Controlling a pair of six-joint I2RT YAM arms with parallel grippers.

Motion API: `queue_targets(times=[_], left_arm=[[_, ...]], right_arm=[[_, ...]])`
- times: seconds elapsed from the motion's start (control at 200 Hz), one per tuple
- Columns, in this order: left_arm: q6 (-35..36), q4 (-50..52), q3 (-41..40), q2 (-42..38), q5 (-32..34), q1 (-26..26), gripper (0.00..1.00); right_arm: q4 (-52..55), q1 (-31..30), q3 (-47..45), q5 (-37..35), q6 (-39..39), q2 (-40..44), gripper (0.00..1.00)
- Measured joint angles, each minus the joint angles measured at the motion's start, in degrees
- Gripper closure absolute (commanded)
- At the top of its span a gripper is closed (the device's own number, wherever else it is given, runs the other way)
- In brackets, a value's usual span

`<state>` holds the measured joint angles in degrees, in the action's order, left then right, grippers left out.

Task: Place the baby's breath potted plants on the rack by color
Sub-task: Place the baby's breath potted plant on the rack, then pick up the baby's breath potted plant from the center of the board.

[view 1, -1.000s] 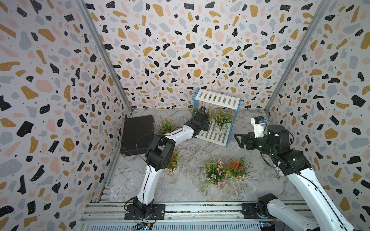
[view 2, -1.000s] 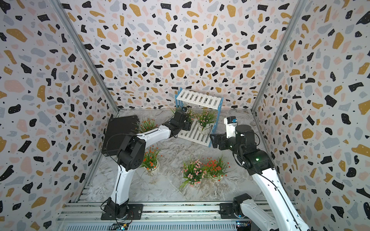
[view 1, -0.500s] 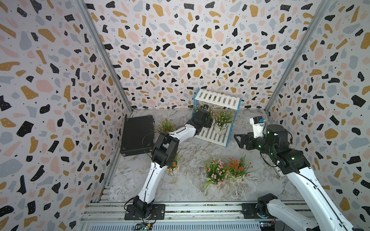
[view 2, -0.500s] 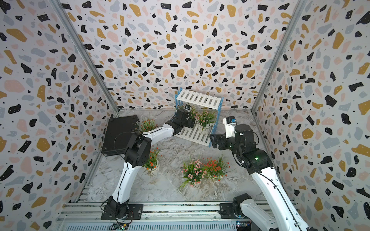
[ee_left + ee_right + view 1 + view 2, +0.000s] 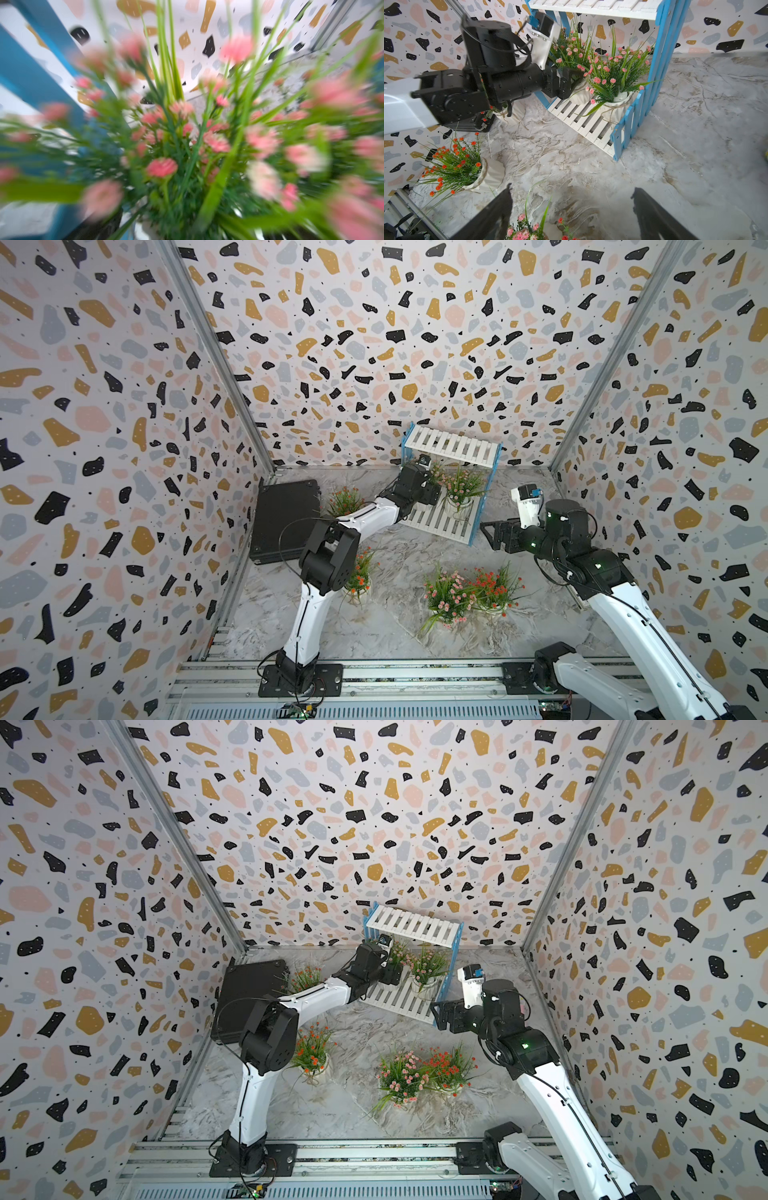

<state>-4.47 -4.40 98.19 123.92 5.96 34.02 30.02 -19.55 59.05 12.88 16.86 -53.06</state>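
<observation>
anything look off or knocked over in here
Nothing looks toppled or spilled. The rack stands turned at a slant to the back wall. On the floor a pink plant and a red plant stand so close that their leaves tangle.

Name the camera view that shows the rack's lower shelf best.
The right wrist view: the lower shelf lies open, white slats clear, with two pink plants standing on it. Both top views show it small, partly behind the left arm. The left wrist view gives only blurred blooms and a blue frame bar.
</observation>
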Motion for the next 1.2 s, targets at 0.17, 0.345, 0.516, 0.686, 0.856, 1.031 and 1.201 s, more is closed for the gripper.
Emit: queue_targets(times=[0.17, 0.345, 0.516, 0.686, 0.856, 1.031, 1.201], left_arm=[[0.24, -1.40, -5.33, -7.98, -2.32, 0.00, 0.01], [0.42, -0.94, -12.55, -16.39, -5.38, 0.00, 0.01], [-0.22, 3.19, -20.22, -26.99, -9.51, 0.00, 0.00], [-3.17, 5.03, -31.63, -39.85, -11.28, 0.63, 0.02], [-4.37, 8.92, -42.42, -49.27, -10.40, 4.07, 0.06], [-4.39, 13.70, -50.01, -59.19, -9.22, 12.26, 0.09], [-5.18, 13.81, -56.81, -67.30, -8.11, 19.34, 0.09]], right_arm=[[-0.07, 0.00, -0.79, 0.63, 0.11, 0.00, 0.07], [0.24, 0.00, -0.87, 1.68, 0.00, -0.63, 0.08], [2.93, 0.00, 1.01, 4.22, -0.37, -3.80, 0.10], [4.39, 0.00, 5.03, 8.02, -0.61, -7.93, 0.11], [5.31, -0.02, 6.99, 10.93, -0.72, -11.50, 0.15], [6.05, -0.09, 8.09, 12.28, -0.87, -15.34, 0.16], [6.03, -0.35, 8.11, 12.98, -0.83, -17.75, 0.18]])
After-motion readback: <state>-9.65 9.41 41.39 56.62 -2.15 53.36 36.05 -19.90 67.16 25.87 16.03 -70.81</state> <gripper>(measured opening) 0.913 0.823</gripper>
